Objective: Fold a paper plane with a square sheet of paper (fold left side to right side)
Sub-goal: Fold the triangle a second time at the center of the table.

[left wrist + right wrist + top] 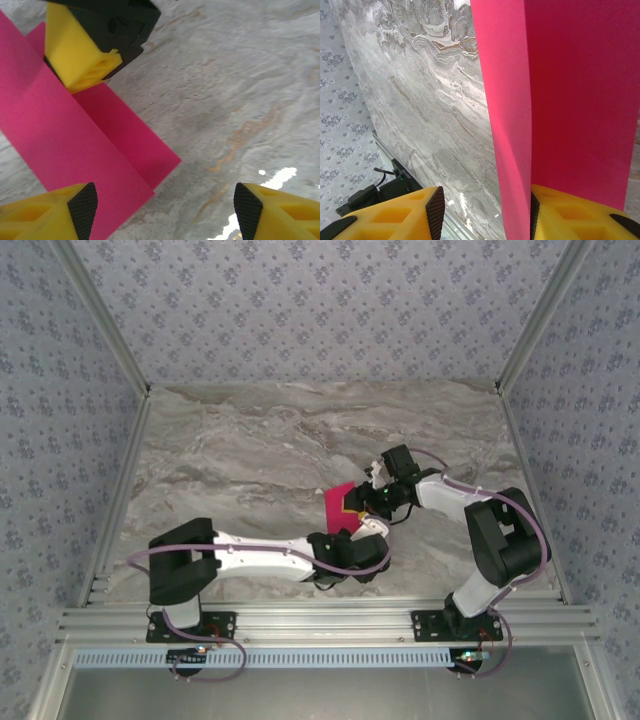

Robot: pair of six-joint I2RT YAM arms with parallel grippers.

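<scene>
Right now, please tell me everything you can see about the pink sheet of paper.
The square sheet of paper is thin, plain magenta-pink paper, unmarked. It is folded: one layer lies over another along a straight crease, and the lower layer sticks out beyond it. It stands up over the grey marble-patterned table between the two arms. A yellow finger of the right tool rests on it beside the crease; the open left tool stands over its edge.
</scene>
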